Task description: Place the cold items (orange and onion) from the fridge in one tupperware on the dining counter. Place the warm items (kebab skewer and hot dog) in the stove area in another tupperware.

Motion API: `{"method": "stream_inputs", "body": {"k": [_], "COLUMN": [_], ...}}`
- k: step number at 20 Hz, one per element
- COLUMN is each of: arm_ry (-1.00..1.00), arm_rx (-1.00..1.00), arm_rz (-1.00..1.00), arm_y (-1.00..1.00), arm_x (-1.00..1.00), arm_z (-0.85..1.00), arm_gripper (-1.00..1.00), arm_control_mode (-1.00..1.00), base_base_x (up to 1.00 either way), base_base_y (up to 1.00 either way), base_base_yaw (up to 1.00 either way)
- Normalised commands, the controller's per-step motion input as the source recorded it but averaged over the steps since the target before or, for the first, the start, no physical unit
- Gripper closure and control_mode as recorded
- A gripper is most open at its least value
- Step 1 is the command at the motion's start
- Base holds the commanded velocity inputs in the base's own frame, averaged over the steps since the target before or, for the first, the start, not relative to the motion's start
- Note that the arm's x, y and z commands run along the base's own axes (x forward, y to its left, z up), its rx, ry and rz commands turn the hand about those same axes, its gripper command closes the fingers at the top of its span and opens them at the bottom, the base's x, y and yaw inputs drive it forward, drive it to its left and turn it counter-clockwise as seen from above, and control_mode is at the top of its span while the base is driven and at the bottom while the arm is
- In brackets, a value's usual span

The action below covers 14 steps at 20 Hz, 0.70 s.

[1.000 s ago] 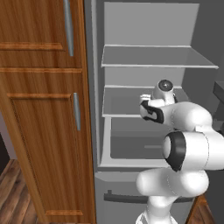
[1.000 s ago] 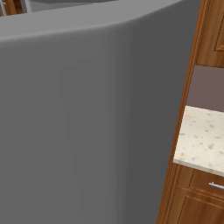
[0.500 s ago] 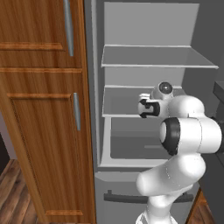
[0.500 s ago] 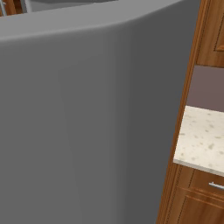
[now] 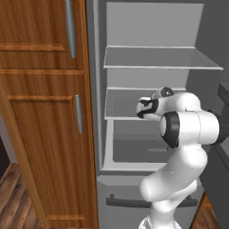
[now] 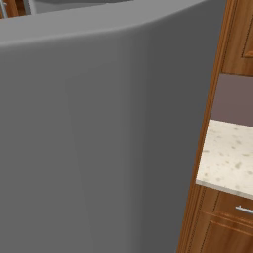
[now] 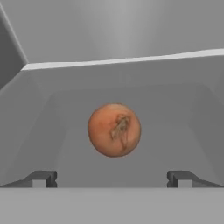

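The tool is spread wide inside the fridge, just before the onion, not touching it.

Even, soft rendered light; faint shading inside the fridge; no glare; slightly blurry throughout.

fridge door blocking right base view, arm hiding shelf's right part

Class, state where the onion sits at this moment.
In the hand view, the onion lies centred on the grey fridge shelf, ahead of the open gripper, untouched.
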Motion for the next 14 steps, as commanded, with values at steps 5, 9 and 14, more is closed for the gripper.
{"method": "stream_inputs", "body": {"k": [5,9,14], "arm_ry": [-0.01,0.00,0.00], "arm_rx": [0.00,0.00,0.00], "arm_rz": [0.03,0.02,0.01], "arm_y": [0.00,0.00,-0.01], "arm_x": [0.38,0.27,0.19], "arm_z": [-0.07,-0.17,-0.26], "arm_gripper": [-1.00,-1.00,-1.00], "arm_control_mode": [-1.00,-1.00,-1.00], "base_base_x": [0.00,0.00,0.00], "base_base_y": [0.00,0.00,0.00], "base_base_yaw": [0.00,0.00,0.00]}}
